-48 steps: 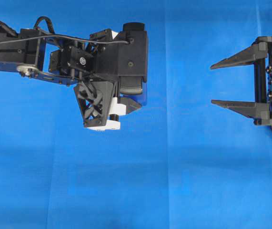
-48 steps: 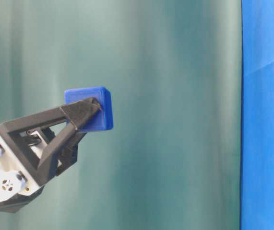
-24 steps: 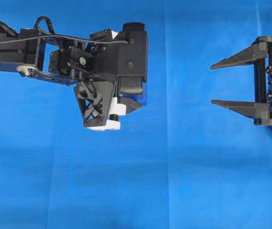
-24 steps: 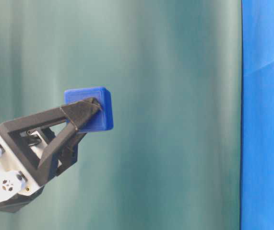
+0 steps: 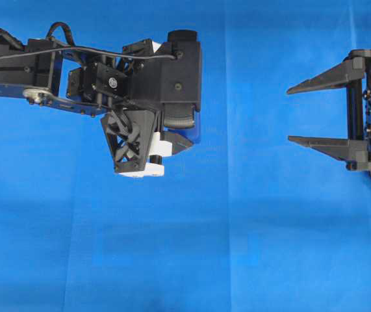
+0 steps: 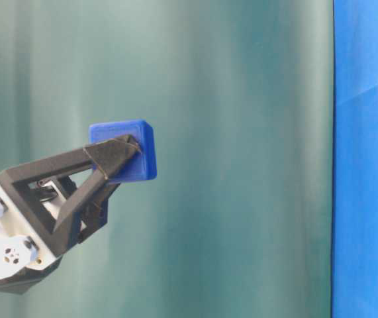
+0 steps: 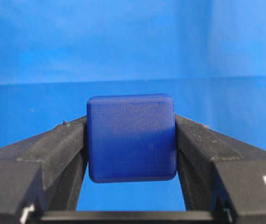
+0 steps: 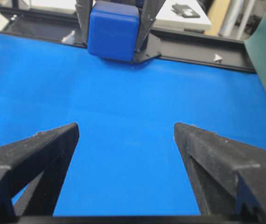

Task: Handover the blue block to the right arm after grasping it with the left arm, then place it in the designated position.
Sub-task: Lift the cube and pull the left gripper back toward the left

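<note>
Between two left fingers (image 7: 53,149): one blue block (image 7: 131,137); right gripper (image 8: 126,133) spread.

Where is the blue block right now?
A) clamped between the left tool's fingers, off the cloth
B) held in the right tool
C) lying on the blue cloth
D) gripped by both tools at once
A: the blue block sits squeezed between the left tool's fingers and is held up in the air, while the right tool stands open and empty across a gap of bare cloth.
</note>
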`<act>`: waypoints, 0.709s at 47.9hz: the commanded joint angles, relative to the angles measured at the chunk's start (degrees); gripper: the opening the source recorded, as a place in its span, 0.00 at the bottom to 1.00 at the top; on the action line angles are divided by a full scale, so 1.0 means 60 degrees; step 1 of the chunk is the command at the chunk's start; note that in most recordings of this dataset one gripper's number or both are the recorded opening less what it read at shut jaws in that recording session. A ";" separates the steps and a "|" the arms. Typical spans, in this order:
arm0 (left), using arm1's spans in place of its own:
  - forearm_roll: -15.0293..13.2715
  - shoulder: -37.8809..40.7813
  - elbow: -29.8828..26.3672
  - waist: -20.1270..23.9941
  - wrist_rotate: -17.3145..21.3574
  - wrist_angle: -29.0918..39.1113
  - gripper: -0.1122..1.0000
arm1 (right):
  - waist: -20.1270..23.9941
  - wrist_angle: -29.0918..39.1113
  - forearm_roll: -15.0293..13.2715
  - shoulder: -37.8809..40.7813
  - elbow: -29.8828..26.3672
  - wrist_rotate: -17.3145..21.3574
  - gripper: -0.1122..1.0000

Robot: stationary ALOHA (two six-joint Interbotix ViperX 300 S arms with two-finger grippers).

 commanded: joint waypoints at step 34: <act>0.0029 -0.2812 0.4761 0.0029 -0.0015 -0.7676 0.54 | -0.0015 -0.0073 -0.0015 0.0059 -0.0469 -0.0015 0.97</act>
